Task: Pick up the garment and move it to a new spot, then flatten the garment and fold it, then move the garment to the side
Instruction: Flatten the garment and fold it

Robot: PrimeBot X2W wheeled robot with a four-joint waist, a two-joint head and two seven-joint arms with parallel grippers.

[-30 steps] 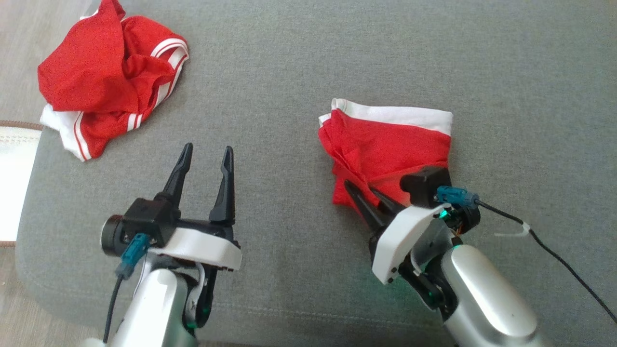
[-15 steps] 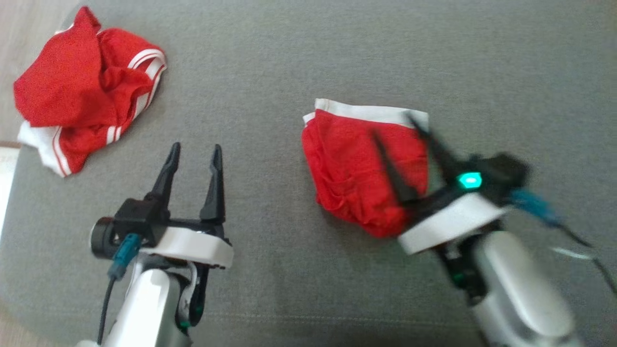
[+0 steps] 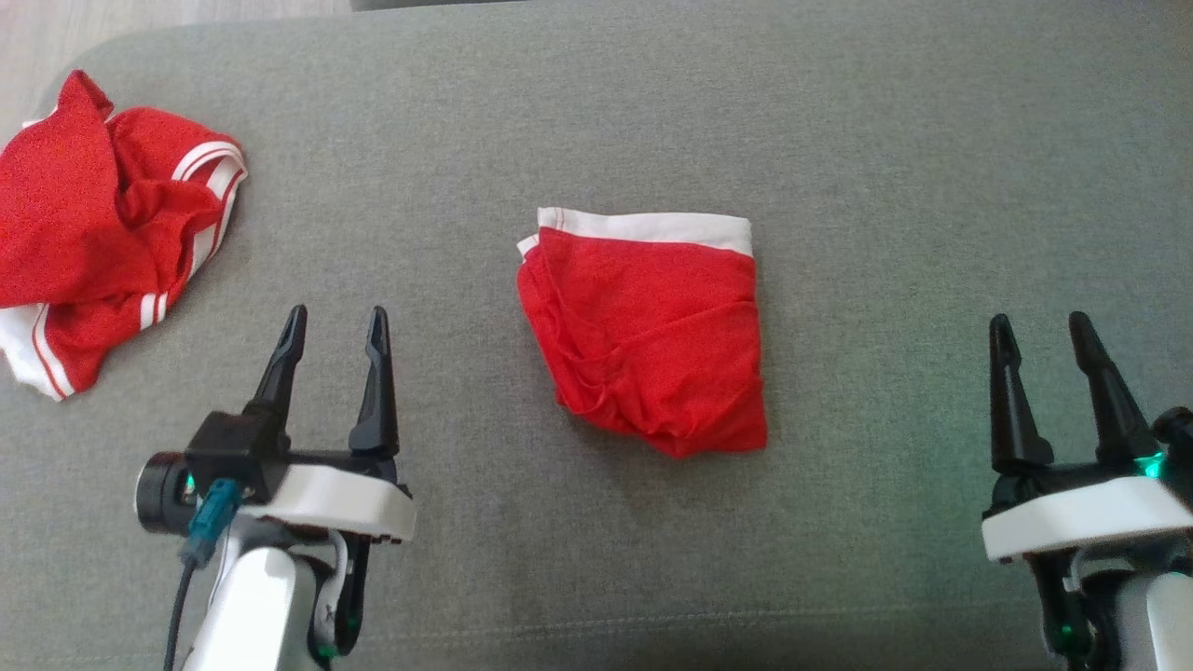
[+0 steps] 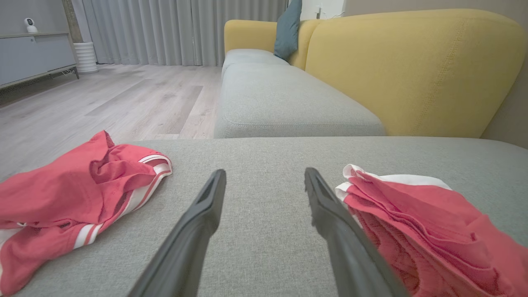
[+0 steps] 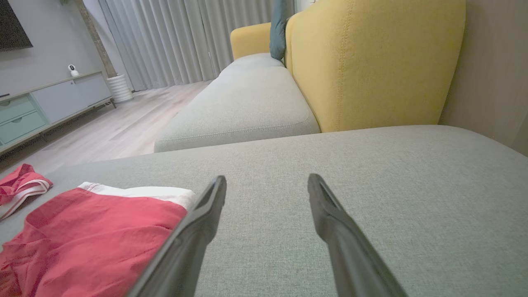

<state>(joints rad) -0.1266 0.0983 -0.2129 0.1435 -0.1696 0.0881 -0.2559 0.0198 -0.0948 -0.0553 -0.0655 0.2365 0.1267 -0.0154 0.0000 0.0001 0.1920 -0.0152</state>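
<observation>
Left pincer (image 3: 336,314) and right pincer (image 3: 1039,321) stand wide and empty, flanking the folded red fabric garment with a white waistband (image 3: 652,345).
It lies as a compact packet midway on the grey woven sofa cushion (image 3: 885,140), apart from both pincers; a crumpled red garment with white stripes (image 3: 93,233) sits well apart at the left end. Folding looks done, so the move to the side is likely next. To do it well, one pincer should come in low at a thick folded edge, bite through every layer, lift just clear, and set the packet down flat without dragging, so the fold does not open.
</observation>
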